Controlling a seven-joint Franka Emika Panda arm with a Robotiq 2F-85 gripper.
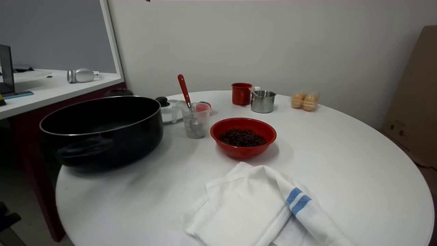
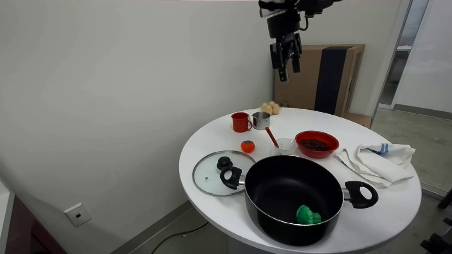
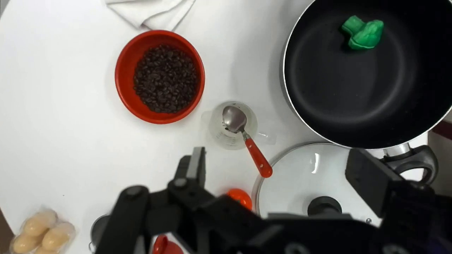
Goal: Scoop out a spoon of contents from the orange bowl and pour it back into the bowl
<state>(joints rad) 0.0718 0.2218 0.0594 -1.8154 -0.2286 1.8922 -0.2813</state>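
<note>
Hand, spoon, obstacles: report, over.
Hand open, holding nothing. Spoon leaning in measuring cup. Dark contents in bowl. Pot and lid nearby may crowd approach.

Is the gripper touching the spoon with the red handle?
Apart. An exterior view shows the gripper high above the table, with a plain gap down to the spoon.

Apparently an office or lab room; a white desk (image 1: 58, 90) carries headphones (image 1: 82, 75) and what looks like a laptop (image 1: 6, 68), with a grey panel (image 1: 58, 34) behind; a socket (image 2: 78, 214) sits low on a plain wall (image 2: 106, 88); a cardboard box (image 2: 303, 84) stands near a round table (image 2: 212, 141) bearing a cooking pot (image 2: 279, 183).
</note>
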